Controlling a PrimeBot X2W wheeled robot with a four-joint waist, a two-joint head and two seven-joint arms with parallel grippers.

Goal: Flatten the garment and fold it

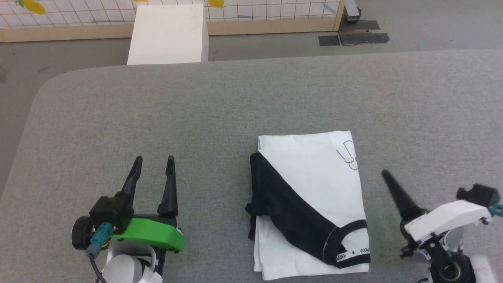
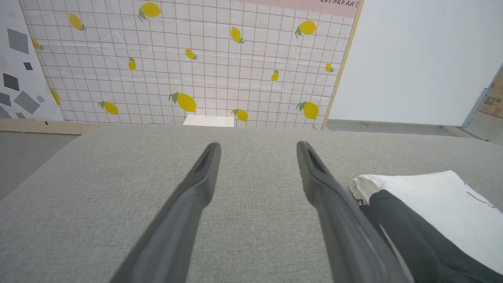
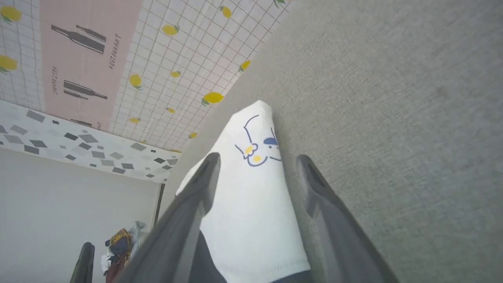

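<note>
The folded garment point(image 1: 314, 173) lies just left of the right claw point(image 3: 258, 157), farther right of the left claw point(image 1: 154, 159); both gape empty.

Garments: one garment point(image 1: 314, 173) on record, a single piece.
Printed drawings: one line drawing point(image 1: 349, 155) on the garment's white part (small, with yellow dots).
Grippers: two, both mine, namely my left gripper point(image 1: 154, 159) and my right gripper point(image 3: 258, 158).
Fingers: four counted, two dark fingers point(image 2: 204, 173) to each gripper.
Tables: one grey table point(image 1: 196, 110).
White blocks: one white block point(image 1: 169, 33), beyond the table's far edge.
Green covers: one green cover point(image 1: 151, 234), on my left wrist.
Lemon-print panels: one lemon-print panel point(image 2: 196, 59).
</note>
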